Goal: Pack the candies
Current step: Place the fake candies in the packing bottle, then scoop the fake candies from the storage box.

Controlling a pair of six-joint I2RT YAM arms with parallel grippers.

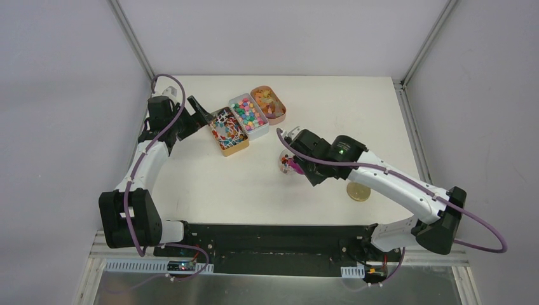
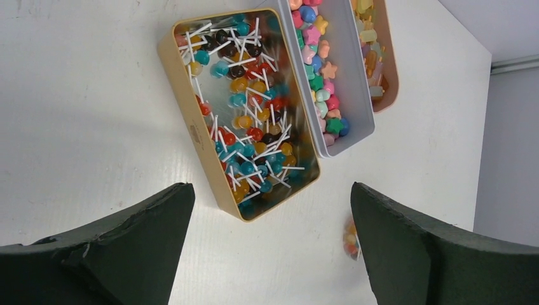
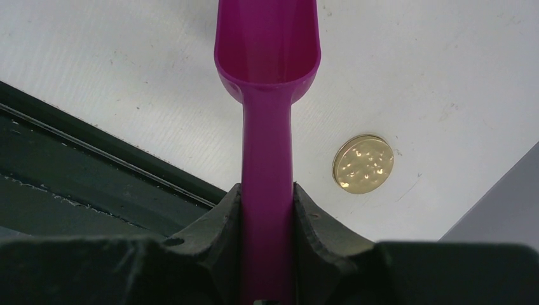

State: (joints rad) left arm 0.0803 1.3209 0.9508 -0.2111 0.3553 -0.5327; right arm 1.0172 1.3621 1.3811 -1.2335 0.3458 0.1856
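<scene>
Three open tins stand side by side, upper centre of the top view: gold tin (image 2: 191, 127) holding the candies (image 2: 254, 114), white tin (image 2: 356, 95), orange tin (image 2: 389, 63). Two grippers: left gripper (image 2: 272, 194) spread wide and empty, left of the gold tin; right gripper (image 3: 267, 210) clamped on one purple scoop (image 3: 267, 57). One gold disc (image 3: 363, 163) lies at lower right.

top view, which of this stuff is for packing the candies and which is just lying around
For the job: lollipop tin, star-sweet tin, orange tin, gold round lid, purple scoop clamped in the right gripper, open left gripper.

Lying about, seemingly: black base plate.
</scene>
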